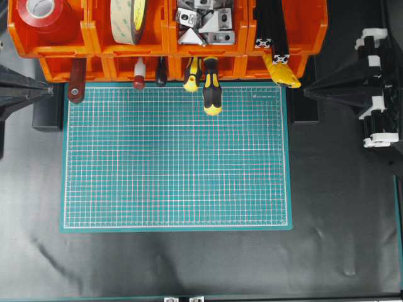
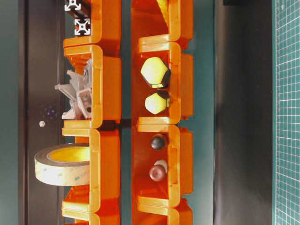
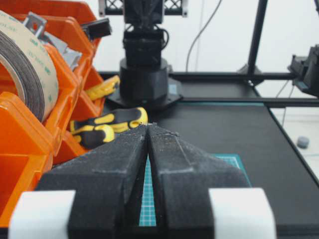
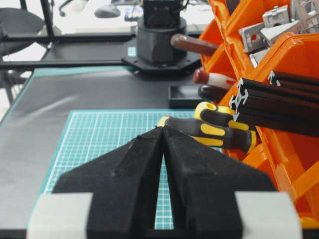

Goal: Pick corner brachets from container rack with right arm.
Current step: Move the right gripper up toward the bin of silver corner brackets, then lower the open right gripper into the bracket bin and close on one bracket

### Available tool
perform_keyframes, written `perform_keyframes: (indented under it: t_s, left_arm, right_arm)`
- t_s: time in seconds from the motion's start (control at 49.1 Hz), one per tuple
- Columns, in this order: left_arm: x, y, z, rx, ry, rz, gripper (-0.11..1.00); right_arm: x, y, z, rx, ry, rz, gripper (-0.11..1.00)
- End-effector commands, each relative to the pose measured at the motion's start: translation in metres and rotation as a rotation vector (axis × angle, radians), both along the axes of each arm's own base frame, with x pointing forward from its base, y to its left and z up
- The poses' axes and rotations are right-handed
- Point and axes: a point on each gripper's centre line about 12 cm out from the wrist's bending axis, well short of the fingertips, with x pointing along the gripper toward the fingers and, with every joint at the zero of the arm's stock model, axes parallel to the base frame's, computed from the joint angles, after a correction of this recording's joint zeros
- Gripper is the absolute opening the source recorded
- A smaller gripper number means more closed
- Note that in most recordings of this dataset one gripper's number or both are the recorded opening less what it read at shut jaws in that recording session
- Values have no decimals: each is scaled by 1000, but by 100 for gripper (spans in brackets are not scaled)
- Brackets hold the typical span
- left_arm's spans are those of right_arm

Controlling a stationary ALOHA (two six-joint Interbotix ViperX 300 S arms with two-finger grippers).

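Silver angular corner brachets (image 1: 204, 25), orange plastic container rack (image 1: 289, 31)

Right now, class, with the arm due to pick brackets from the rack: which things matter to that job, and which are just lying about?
Belongs to the job:
corner brachets, piled in an upper bin
container rack
right gripper, shut, empty

Just lying about:
red tape roll
beige tape roll
yellow-black screwdrivers
black profile bars
green cutting mat
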Motion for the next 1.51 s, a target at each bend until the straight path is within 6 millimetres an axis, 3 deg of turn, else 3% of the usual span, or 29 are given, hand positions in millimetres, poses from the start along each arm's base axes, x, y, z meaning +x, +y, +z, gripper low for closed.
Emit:
perform_keyframes:
  t_s: [0.0, 0.061, 0.163, 0.387, 0.814, 1.079, 1.324, 1.486]
  left_arm:
    - [1, -1, 10, 6, 0, -7, 6]
    - [2, -1, 13, -11, 32, -8, 7]
    - [4, -1, 19, -38, 99, -8, 0]
    - [-2, -1, 32, -42, 141, -3, 0]
    - [-6, 0, 26, -73, 224, 6, 0]
    - [-7, 0, 26, -88, 258, 5, 0]
    - [-8, -1, 27, -88, 284, 1, 0]
    - [-8, -3, 26, -88, 295, -8, 0]
  right_arm:
    - [2, 1, 6, 15, -18, 1, 1]
    - [2, 1, 10, 38, -23, 0, 4]
    - [2, 2, 22, 114, -9, -3, -1]
    - [1, 3, 47, 159, 151, -11, -1]
    - [4, -5, 146, 78, 493, -79, -1]
    - [33, -17, 177, -12, 663, -161, -1]
    - [82, -29, 189, -149, 732, -150, -1]
    - [110, -48, 185, -192, 768, -171, -1]
